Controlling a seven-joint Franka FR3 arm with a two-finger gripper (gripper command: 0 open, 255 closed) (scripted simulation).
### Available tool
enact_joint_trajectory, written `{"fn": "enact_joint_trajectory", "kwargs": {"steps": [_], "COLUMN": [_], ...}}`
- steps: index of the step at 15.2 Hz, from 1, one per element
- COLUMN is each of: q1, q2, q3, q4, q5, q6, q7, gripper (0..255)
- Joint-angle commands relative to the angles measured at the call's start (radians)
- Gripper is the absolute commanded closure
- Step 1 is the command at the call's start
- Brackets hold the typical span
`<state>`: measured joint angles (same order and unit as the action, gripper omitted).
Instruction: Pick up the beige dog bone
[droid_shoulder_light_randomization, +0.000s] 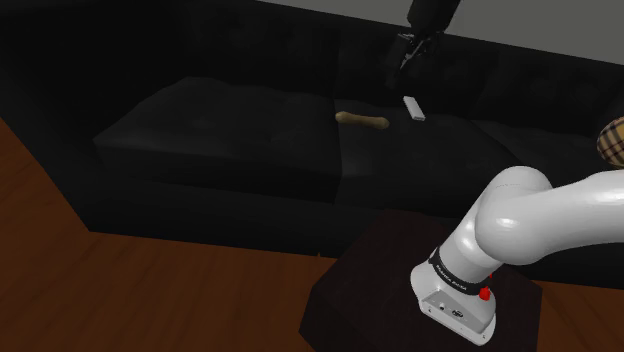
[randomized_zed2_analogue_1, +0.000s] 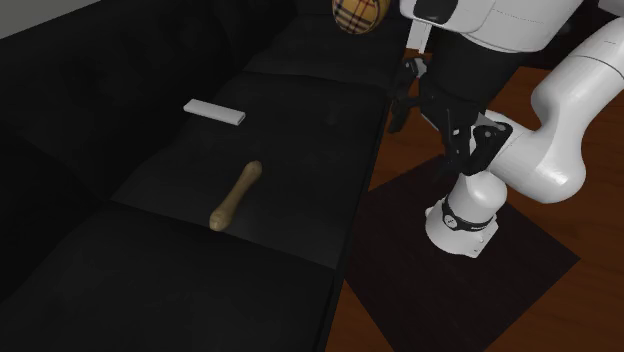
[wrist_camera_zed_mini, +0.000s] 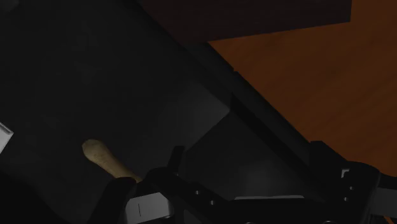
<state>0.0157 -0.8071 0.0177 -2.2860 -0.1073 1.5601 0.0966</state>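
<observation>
The dog bone (randomized_zed2_analogue_1: 236, 195) is probably light and stiff, a smooth, hard chew shape that would not squash under a grip. Its rounded surface could slip or roll, and the soft seat beneath it may give way if it is pushed down on. The best hold looks to be across the slim shaft at mid-length, with the two knobbed ends left free on either side to stop it sliding out.

It is beige to tan, slender and nearly straight, with swollen, rounded ends. The end toward the lower left of the second exterior view is a shade darker.

The bone lies flat on a black seat cushion (randomized_zed2_analogue_1: 280, 150) of a black sofa (droid_shoulder_light_randomization: 200, 60), left of centre in the second exterior view and just above centre in the shoulder view (droid_shoulder_light_randomization: 362, 120), close to a seam between cushions.

A white flat slab (droid_shoulder_light_randomization: 413, 107) rests on the same seat, near the bone but apart from it.

The end effector (droid_shoulder_light_randomization: 395, 78) hangs above the sofa at the upper right of the shoulder view, clear of the bone. I cannot tell whether it is open or closed.

A plaid cushion (randomized_zed2_analogue_1: 362, 12) sits at the top edge of the second exterior view. The dark stand (randomized_zed2_analogue_1: 520, 260) sits on a wooden floor (droid_shoulder_light_randomization: 60, 290).
</observation>
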Motion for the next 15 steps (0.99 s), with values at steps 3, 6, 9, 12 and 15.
{"fn": "enact_joint_trajectory", "kwargs": {"steps": [3, 6, 9, 12, 15], "q1": [0.003, 0.005, 0.008, 0.014, 0.026], "q2": [0.001, 0.017, 0.052, 0.106, 0.177], "q3": [-0.05, -0.127, -0.206, -0.286, -0.367], "q4": [-0.038, -0.081, -0.109, -0.12, -0.115], "q5": [-0.028, -0.068, -0.105, -0.135, -0.155], "q6": [0.046, 0.118, 0.193, 0.271, 0.349], "q7": [-0.074, -0.185, -0.296, -0.406, -0.518], "gripper": [0, 0, 0, 0, 0]}}
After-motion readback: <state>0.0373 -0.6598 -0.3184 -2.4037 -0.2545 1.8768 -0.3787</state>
